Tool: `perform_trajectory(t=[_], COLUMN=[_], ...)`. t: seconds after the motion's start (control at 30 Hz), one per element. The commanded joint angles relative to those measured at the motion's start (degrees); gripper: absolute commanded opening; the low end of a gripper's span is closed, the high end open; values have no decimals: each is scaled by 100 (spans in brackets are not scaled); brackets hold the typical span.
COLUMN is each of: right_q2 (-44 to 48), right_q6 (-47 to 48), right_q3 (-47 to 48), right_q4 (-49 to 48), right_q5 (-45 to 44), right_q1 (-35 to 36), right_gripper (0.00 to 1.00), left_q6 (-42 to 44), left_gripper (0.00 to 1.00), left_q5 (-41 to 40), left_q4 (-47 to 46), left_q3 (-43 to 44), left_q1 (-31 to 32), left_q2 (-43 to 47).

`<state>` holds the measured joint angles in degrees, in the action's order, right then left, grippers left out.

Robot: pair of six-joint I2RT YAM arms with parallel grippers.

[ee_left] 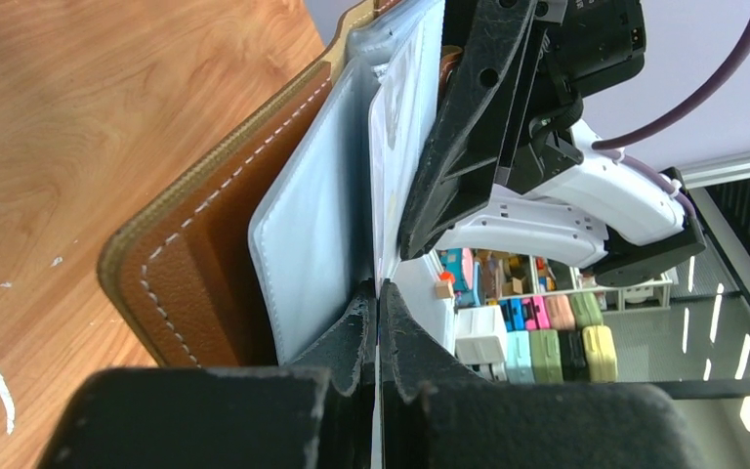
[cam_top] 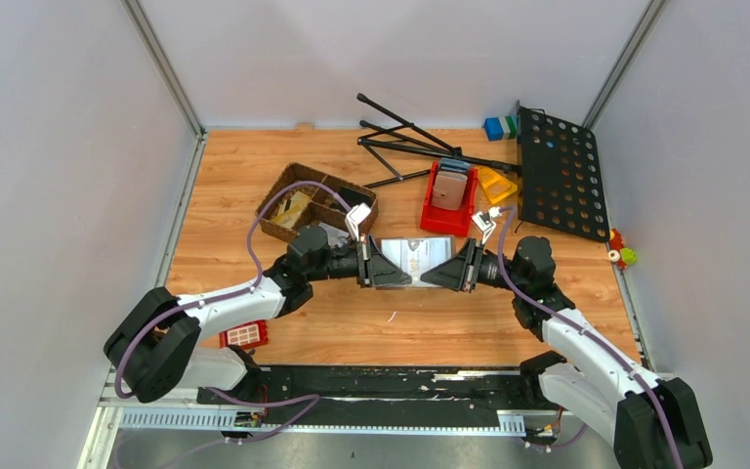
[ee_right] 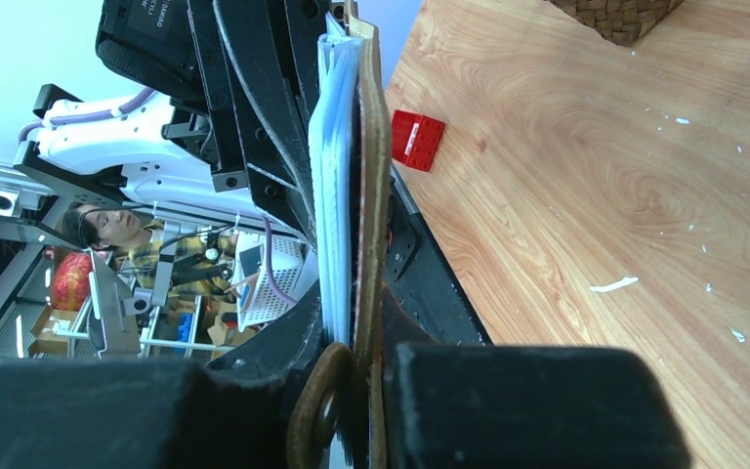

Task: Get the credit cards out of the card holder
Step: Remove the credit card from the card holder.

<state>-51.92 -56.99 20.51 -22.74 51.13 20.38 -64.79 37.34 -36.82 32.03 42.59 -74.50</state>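
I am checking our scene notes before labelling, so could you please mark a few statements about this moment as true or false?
1. The left gripper and the right gripper are both clamped on the card holder. True.
2. The card holder lies closed inside the wicker basket. False: it is spread open between the two grippers, nearer the arms than the basket.
3. The red bin holds a pinkish-grey slab. True.
4. The red block with a white grid also sits in the red bin. False: it lies on the table by the left arm, near the front edge.
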Motion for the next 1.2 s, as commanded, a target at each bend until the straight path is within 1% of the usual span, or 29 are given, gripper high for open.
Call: perform_trajectory(t=[0.0,0.27,0.77,0.87,1.03,1.17], right_q2=[130,146,148,195,294,299], right_q6=[5,-40,57,263,875,1099], right_q3=[64,31,-23,19,214,247], right_q4=[-124,-124,36,334,1291,1488], right_q5=[-8,50,4,-90,-435,-527], right_q1=[-99,-183,-349,-376,-379,-377], right_gripper=[10,8,3,2,1,1], left_q6=[166,149,226,293,599,936], left_gripper=[0,0,0,0,0,0], left_q5=[66,175,349,361,366,329], left_q4=[34,-7,210,337,884,1514], left_q3=[-81,-166,-311,-312,-283,-206], left_q1=[-105,-226,-548,-616,-866,-1063], left_q2=[178,284,549,621,845,1053])
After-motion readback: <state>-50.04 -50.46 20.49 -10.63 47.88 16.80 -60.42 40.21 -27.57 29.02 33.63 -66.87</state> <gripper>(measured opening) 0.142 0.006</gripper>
